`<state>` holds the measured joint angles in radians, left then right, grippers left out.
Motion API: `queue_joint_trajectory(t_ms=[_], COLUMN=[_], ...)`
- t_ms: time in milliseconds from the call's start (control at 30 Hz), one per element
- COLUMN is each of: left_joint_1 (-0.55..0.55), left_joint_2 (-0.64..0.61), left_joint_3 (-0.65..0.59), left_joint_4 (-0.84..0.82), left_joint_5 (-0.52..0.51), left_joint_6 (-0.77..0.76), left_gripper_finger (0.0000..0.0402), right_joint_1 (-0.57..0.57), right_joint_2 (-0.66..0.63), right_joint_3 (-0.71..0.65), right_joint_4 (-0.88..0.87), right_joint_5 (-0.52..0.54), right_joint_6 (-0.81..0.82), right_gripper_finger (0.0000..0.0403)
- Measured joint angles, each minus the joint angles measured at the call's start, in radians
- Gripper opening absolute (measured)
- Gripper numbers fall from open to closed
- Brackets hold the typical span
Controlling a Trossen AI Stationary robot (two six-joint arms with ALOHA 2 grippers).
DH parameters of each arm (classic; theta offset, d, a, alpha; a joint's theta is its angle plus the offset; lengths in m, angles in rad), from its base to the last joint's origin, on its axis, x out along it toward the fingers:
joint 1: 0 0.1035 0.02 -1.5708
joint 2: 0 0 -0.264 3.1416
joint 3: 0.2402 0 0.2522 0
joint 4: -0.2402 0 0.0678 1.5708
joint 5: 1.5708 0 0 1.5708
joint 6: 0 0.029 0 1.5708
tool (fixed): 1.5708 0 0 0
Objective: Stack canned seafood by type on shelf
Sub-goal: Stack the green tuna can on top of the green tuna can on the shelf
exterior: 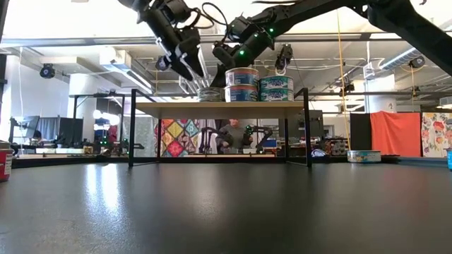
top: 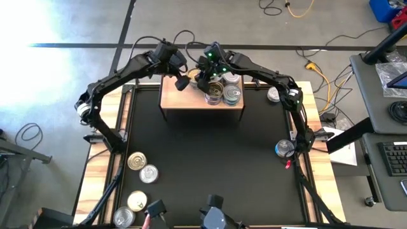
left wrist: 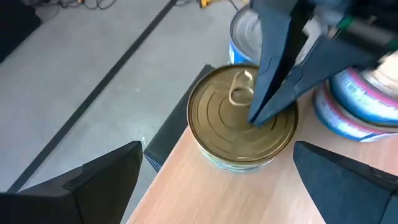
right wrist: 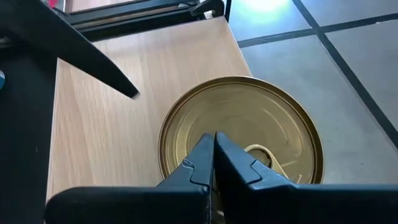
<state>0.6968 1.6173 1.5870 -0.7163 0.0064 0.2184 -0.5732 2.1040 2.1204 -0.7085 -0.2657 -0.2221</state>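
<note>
The shelf is a light-wood board on dark legs at the table's far middle. On it stand several blue-labelled tins, two of them stacked. A gold-lidded tin sits at the shelf's far edge, flat on its base. My right gripper is shut, and its tips are on that tin's lid. My left gripper is open. It hovers over the shelf just left of the gold tin, and its fingers touch nothing. In the low view both grippers hang above the shelf. My right gripper touches the gold tin's lid with its shut fingertips, close to the pull tab. The fingers slant down onto it from above. The tin stands upright on the shelf board.
Two gold-lidded tins and two silver-lidded tins lie near the table's left near corner. A silver tin and a blue one sit along the right edge. The black table middle is bare. The shelf's near left part is bare board.
</note>
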Motion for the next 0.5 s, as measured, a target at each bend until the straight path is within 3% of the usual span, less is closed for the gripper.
queue_joint_trajectory(t_ms=[367, 500], left_joint_1=[0.0, 0.0], left_joint_2=[-0.007, -0.003], left_joint_3=[-0.012, -0.031], left_joint_4=[0.024, 0.03], left_joint_5=[-0.024, -0.025], left_joint_6=[-0.036, -0.036], left_gripper_finger=[0.04, 0.04], right_joint_1=[0.001, -0.008], right_joint_2=[-0.023, -0.049], right_joint_3=[0.045, 0.062], right_joint_4=[0.007, 0.018], right_joint_5=[0.006, 0.055], right_joint_6=[0.02, 0.012], right_gripper_finger=[0.0009, 0.0009])
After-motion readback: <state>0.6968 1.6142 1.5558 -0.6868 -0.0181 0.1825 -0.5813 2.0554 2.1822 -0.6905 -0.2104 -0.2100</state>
